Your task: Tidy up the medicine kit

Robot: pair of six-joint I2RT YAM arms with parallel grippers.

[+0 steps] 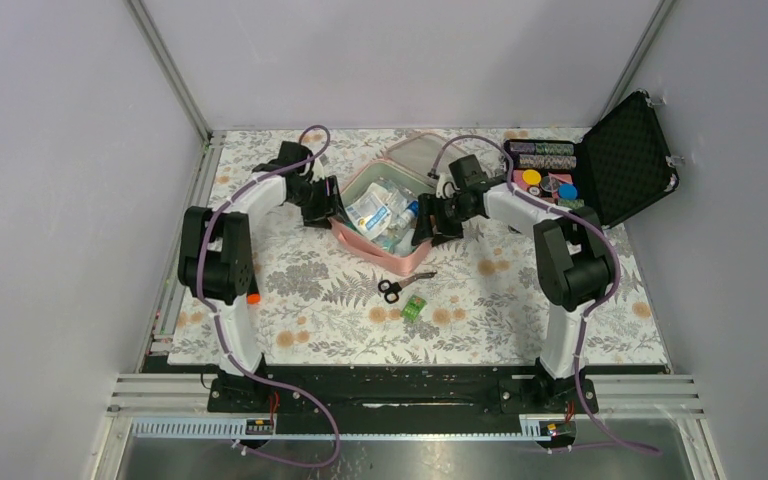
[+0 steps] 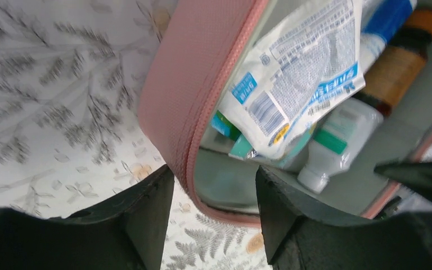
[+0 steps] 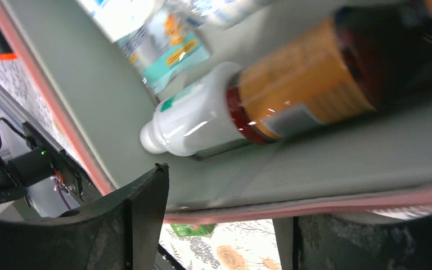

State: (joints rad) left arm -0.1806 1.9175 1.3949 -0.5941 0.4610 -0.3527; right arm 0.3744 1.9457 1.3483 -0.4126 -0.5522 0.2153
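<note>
Pink medicine kit [image 1: 380, 256] lies open mid-table, already holding sachets [image 1: 368, 212] and bottles [image 3: 315, 84]. Scissors [image 1: 395, 288] and a green packet [image 1: 415, 307] wait outside it. Left gripper [image 1: 322, 205] and right gripper [image 1: 428, 225] each straddle a kit wall, fingers spread, clamping nothing. The job looks part-finished.

Blue print on the white packet [image 2: 298, 79] is illegible.
</note>
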